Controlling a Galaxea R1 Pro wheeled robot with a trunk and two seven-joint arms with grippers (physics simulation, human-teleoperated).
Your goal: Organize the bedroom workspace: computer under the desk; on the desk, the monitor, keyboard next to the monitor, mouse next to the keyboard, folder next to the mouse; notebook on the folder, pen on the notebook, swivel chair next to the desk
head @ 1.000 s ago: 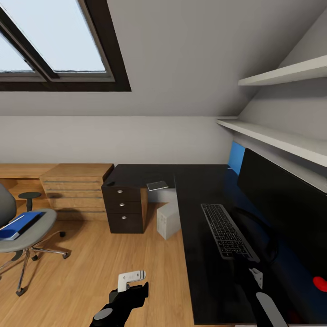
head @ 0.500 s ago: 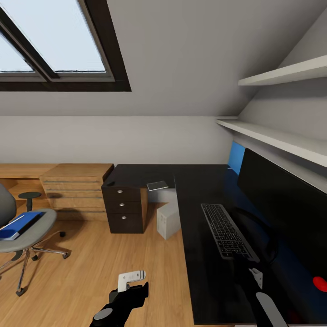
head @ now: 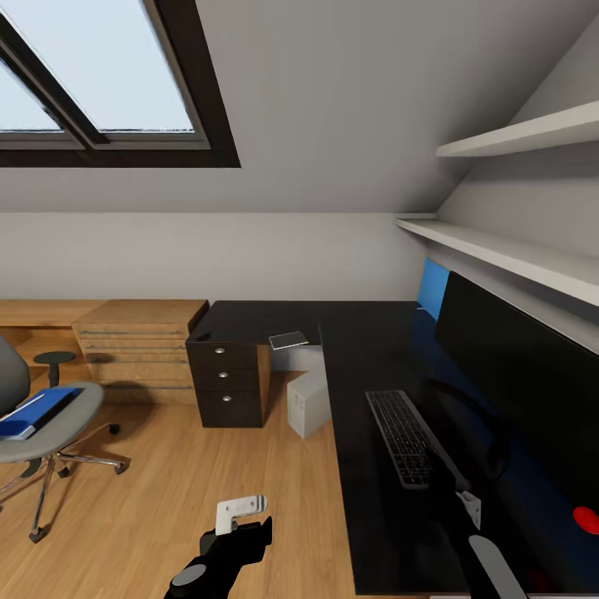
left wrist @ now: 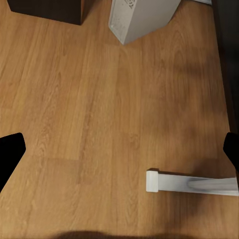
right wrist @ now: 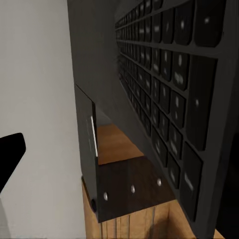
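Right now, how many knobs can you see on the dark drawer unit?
3, in a vertical row on the dark drawer unit front: top knob, middle knob, bottom knob. None look hidden.

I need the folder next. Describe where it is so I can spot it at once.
Look at the swivel chair on the wood floor, away from the desk. The folder lies flat on its grey seat, the bright blue slab with white page edges.

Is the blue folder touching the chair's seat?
Touching. In the head view the blue folder lies flat on the grey seat of the swivel chair, with no gap showing under it.
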